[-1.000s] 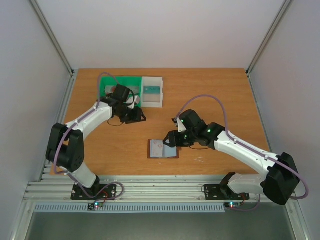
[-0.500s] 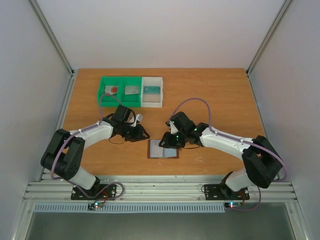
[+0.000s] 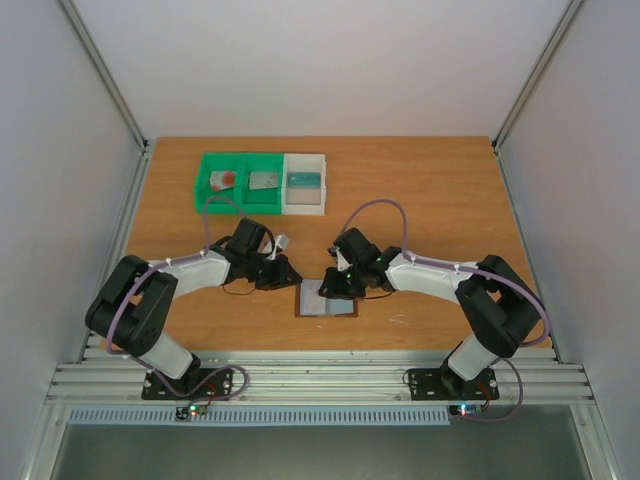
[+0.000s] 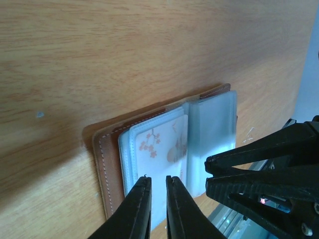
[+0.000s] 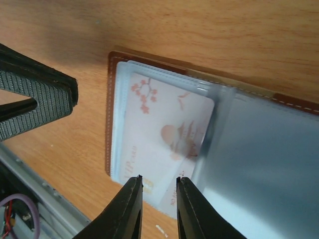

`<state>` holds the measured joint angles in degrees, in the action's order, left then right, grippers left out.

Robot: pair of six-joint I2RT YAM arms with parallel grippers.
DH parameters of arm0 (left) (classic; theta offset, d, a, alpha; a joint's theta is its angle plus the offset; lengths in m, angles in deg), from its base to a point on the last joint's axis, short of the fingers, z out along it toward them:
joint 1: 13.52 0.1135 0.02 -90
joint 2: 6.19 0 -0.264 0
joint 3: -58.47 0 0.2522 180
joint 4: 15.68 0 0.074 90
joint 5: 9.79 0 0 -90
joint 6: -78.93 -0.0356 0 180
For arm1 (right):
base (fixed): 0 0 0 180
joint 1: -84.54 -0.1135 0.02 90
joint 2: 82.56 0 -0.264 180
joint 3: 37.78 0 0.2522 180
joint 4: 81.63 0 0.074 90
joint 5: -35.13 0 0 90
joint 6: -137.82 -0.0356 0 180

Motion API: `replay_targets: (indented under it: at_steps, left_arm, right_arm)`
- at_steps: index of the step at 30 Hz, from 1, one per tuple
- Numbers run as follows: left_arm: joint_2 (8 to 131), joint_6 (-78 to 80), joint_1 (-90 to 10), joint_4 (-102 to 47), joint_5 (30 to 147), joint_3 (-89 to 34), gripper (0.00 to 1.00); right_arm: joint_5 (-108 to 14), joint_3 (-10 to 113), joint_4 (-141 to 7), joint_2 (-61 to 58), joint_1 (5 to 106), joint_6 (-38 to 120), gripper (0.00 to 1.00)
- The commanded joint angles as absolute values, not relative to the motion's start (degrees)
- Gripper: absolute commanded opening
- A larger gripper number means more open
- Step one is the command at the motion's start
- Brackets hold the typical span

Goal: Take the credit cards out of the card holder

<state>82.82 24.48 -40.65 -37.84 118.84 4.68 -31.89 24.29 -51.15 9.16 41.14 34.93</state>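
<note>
We are hovering at the open card holder point(image 3: 327, 299) on the table point(image 3: 450, 200) — right gripper point(image 5: 159, 186) over its flowered credit card point(image 5: 167, 129), left gripper point(image 4: 158, 186) just beside the leather edge, each slightly parted, empty.

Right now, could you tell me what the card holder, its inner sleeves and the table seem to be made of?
The card holder looks like matte brown leather with pale edge stitching, possibly imitation. Its inner sleeves appear to be soft frosted plastic, a card showing through. The table shows wood grain, probably smooth laminate.
</note>
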Motion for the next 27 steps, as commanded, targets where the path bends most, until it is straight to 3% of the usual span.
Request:
replay_targets:
  at_steps: [1,7,27]
  left_arm:
    - [84.5,25.3,-40.9,-32.7,119.9,5.8,0.1]
    - [84.6,25.4,-40.9,-32.4,119.5,6.5,0.01]
    - [86.7,27.0,-44.9,-30.7,116.4,8.3,0.0]
  right_arm:
    - [-34.9,24.0,-51.2,10.2,41.2,36.0,0.2]
    - [-34.9,23.9,-51.9,12.4,41.3,36.1,0.16]
    - [-32.1,20.2,-57.8,12.9,42.6,34.9,0.13]
